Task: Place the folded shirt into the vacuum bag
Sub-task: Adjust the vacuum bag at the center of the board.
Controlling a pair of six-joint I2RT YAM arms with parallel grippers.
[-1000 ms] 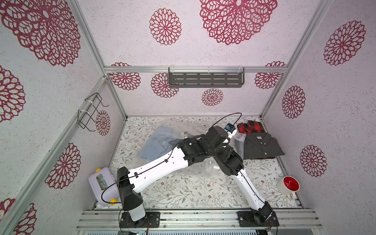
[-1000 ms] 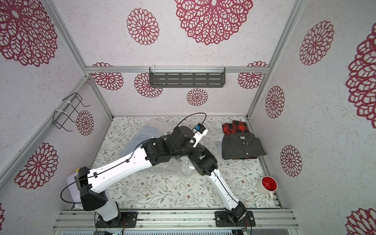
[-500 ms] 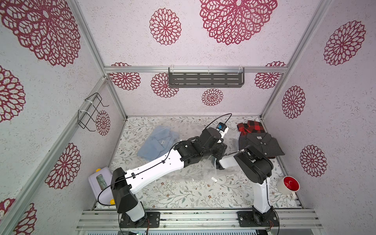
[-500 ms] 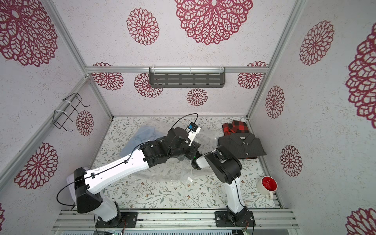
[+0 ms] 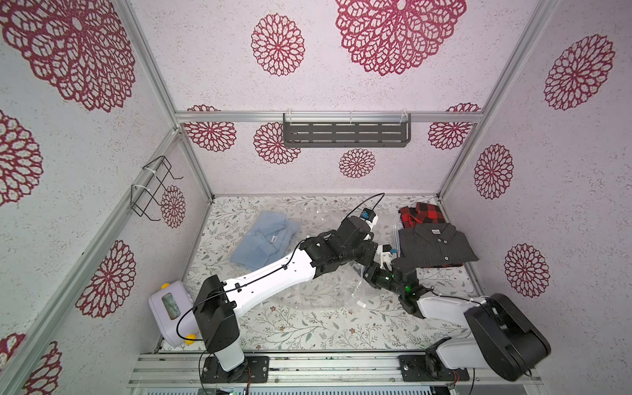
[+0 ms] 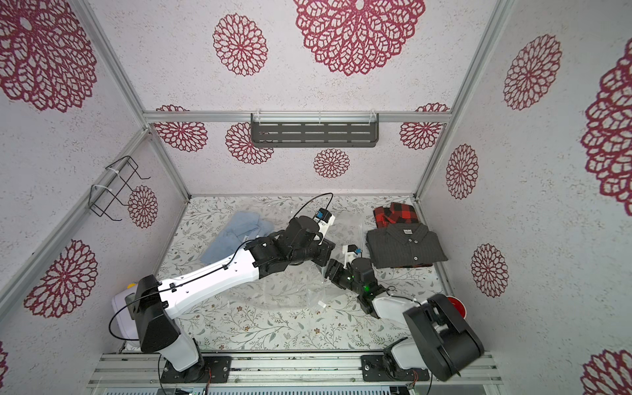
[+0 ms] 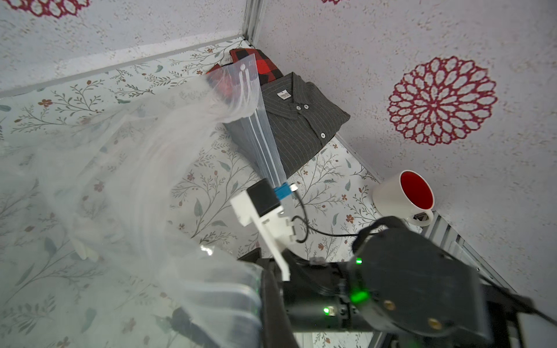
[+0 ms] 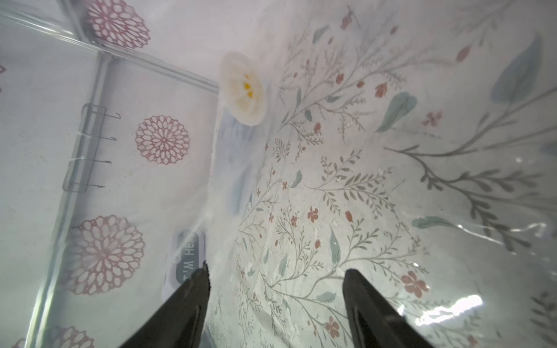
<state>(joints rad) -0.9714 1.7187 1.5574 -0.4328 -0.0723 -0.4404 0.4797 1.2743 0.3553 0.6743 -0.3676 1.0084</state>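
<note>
The floral worktop (image 5: pixel 307 328) carries the vacuum bag (image 5: pixel 323 292), a wide sheet of clear, crinkled plastic spread over its middle. Both arms reach in to the bag's right edge, the left arm (image 5: pixel 273 277) slanting across from the front left.

Three folded shirts lie toward the back. A dark grey striped shirt (image 5: pixel 434 246) sits on a red plaid shirt (image 5: pixel 419 215) at the right, just beside the bag's edge. The light blue folded shirt (image 5: pixel 265 244) lies at the left, well away from both hands; whether the plastic covers it I cannot tell.

The left hand (image 5: pixel 367 254) is clenched. The bag's zip strip (image 7: pixel 265 141) arcs up off the worktop toward it in the left wrist view, so it appears to be gripping the plastic, though its fingers are hidden.

The right hand (image 8: pixel 275 271) sits just below it at the bag's mouth, released. Its two black fingers (image 8: pixel 187 301) stand wide apart with nothing between them. Hazy plastic fills the view ahead, with the round white valve disc (image 8: pixel 242 90) farther along the bag.

A white mug (image 7: pixel 404 195) with a red inside stands at the front right.
</note>
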